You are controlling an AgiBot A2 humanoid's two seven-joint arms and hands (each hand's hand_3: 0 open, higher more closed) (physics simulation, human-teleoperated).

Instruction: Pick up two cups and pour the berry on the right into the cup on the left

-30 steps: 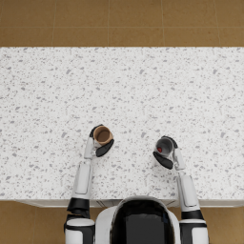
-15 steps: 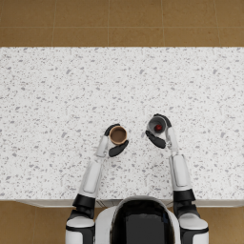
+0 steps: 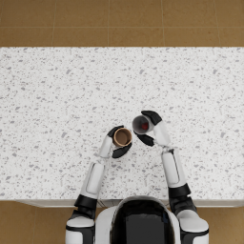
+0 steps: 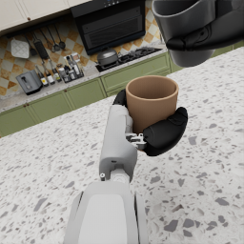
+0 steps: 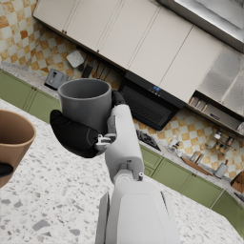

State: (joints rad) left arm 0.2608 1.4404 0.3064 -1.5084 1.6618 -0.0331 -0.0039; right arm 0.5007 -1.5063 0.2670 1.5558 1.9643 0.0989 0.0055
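My left hand (image 3: 116, 143) grips a brown cup (image 3: 122, 137), held upright above the counter; the left wrist view shows the brown cup (image 4: 151, 101) wrapped by my left hand (image 4: 159, 133). Just to its right and slightly farther back, my right hand (image 3: 151, 127) holds a grey cup (image 3: 142, 124) with a red berry (image 3: 144, 126) inside. The grey cup (image 5: 86, 102) sits in my right hand (image 5: 78, 133) in the right wrist view, tilted a little toward the brown cup (image 5: 13, 138). The two rims are close together, not touching.
A white speckled countertop (image 3: 57, 95) spreads under both hands, with its front edge near my body and brown floor beyond its far edge. A kitchen wall with stove (image 4: 112, 24) and green cabinets (image 4: 57, 102) shows in the wrist views.
Both hands have carried their cups inward toward the middle, the grey one also farther from my body. The grey cup now sits right beside the brown cup.
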